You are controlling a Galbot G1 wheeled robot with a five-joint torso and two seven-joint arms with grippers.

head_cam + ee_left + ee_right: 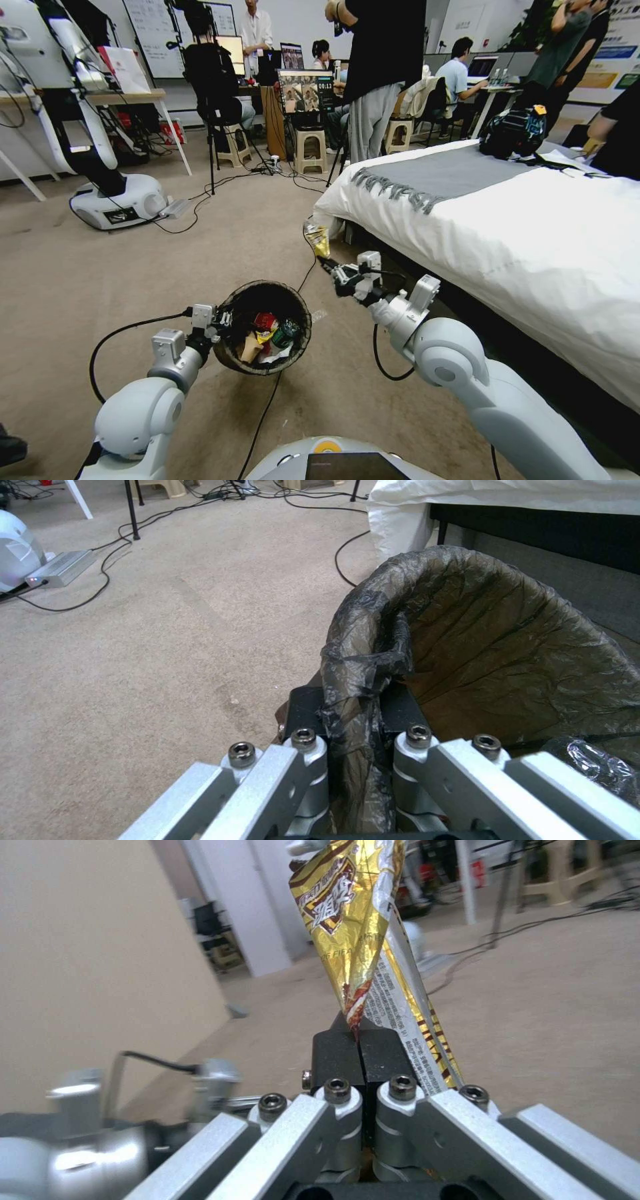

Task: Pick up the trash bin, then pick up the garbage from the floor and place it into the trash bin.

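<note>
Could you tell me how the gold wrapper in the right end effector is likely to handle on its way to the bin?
The wrapper looks thin, crinkled foil, so probably light and floppy. The right end effector pinches only its tip, so it may sway. Its glossy surface could slip.

The monitor (pixel 305 91) timer reads "00:13".

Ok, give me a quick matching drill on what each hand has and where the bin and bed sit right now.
Things:
1. left hand
2. right hand
3. trash bin
4. bed

States:
A. holds litter inside its dark liner
B. shut on a gold wrapper
C. white, on the robot's right
D. clamped on the bin's rim

Pairs: 1-D, 2-B, 3-A, 4-C
</note>
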